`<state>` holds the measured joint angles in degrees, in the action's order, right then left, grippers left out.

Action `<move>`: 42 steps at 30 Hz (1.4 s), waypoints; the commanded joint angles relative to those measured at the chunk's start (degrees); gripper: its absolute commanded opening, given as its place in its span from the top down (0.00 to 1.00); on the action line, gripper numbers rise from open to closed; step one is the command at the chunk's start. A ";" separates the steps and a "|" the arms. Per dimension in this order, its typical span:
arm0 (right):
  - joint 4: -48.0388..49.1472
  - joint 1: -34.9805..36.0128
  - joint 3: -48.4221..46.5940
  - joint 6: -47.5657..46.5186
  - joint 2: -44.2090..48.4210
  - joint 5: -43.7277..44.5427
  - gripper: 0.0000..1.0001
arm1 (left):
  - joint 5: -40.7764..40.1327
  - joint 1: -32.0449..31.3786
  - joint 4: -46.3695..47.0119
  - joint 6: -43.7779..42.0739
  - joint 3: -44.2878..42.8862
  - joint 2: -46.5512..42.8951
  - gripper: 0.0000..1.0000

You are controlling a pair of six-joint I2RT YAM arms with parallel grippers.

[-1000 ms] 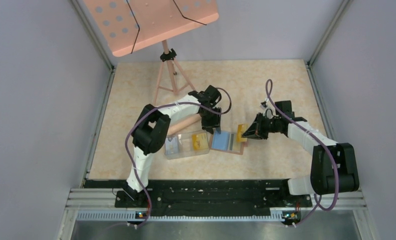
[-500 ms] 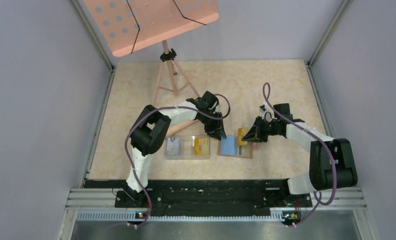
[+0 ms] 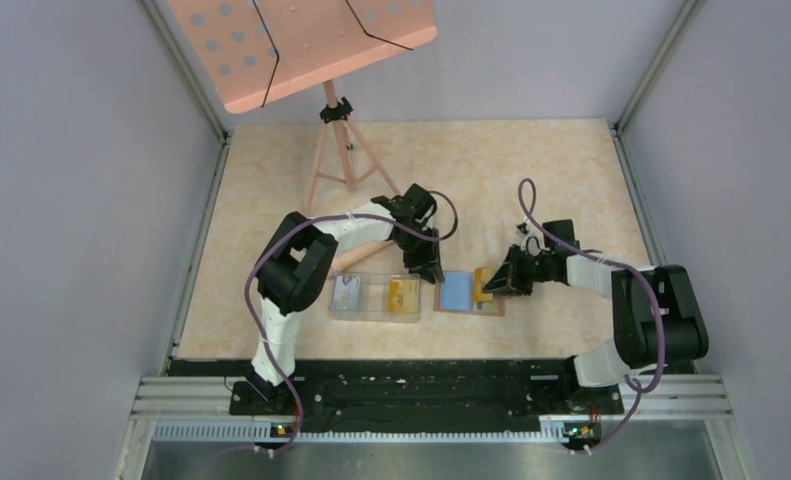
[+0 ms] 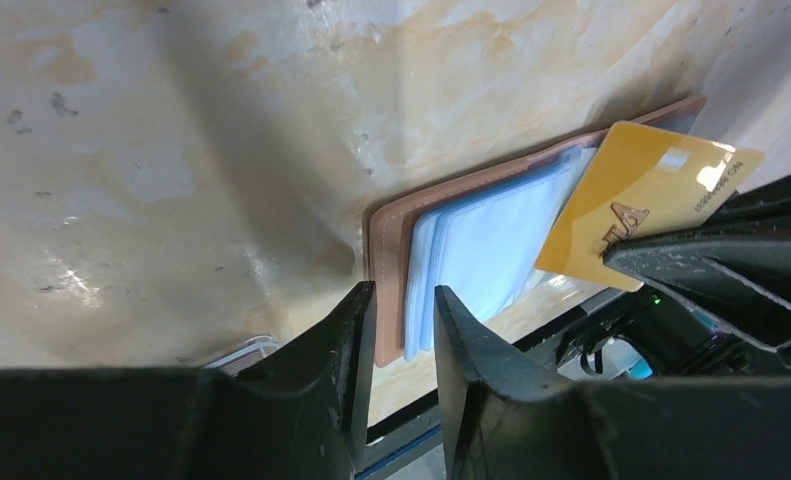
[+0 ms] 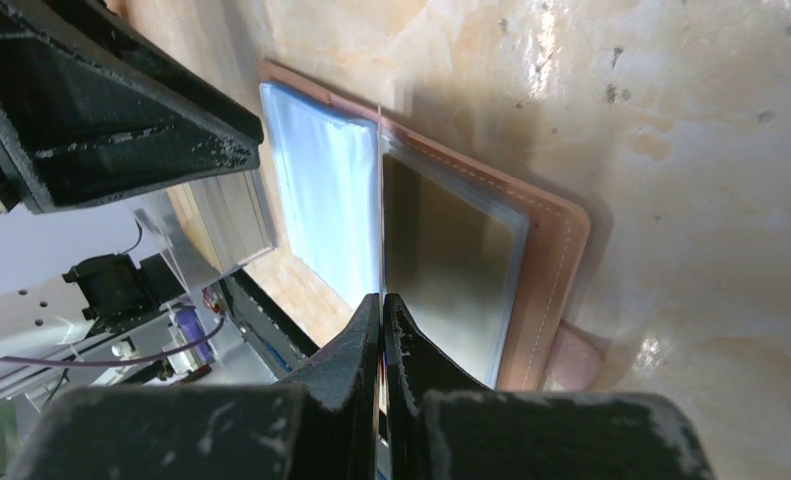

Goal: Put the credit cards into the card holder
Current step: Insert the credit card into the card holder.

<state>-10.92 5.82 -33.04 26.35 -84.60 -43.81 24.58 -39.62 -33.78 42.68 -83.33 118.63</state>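
1. Top external view. The card holder (image 3: 458,292) lies open and flat on the table (image 3: 531,180), between the two arms. The right gripper (image 3: 498,282) is clenched on a yellow card (image 3: 483,283), held over the holder's right half and not yet seated. The left gripper (image 3: 429,268) sits at the holder's left edge. Just beside it on the left, a clear tray (image 3: 374,296) contains a grey-blue card (image 3: 345,292) and an orange-yellow card (image 3: 403,292), both untouched. Judged progress: early. No card can be seen lodged in the holder, one is being presented to it, and at least two remain.

2. Left wrist view. The left gripper's jaws stand a little apart, astride the holder's brown border. Whether they pinch it cannot be told. The yellow card (image 4: 641,195) is tilted, with its lower corner over the pale blue sleeves (image 4: 481,250).

3. Right wrist view. The fingers (image 5: 359,345) are closed on the yellow card, which is seen edge-on as a thin line (image 5: 381,200) running to the fold between the sleeves. Sliding it into a pocket is the step left for this card.
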 commanded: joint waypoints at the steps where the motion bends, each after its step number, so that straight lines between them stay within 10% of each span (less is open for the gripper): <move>1: 5.72 0.10 1.03 0.13 -2.07 -0.84 1.00 | 0.95 -1.07 -1.64 -0.75 0.39 -2.02 0.69; 14: 7.36 0.39 0.74 2.17 -4.40 -6.37 1.00 | 1.72 -1.17 -1.57 -0.84 0.27 -0.10 0.91; 42: -1.54 0.33 0.00 1.62 7.89 2.09 1.00 | 6.10 -1.01 10.28 9.43 3.99 0.23 1.00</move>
<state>-10.41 5.89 -31.51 28.71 -80.51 -45.89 28.75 -40.34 -27.97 48.14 -79.70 118.65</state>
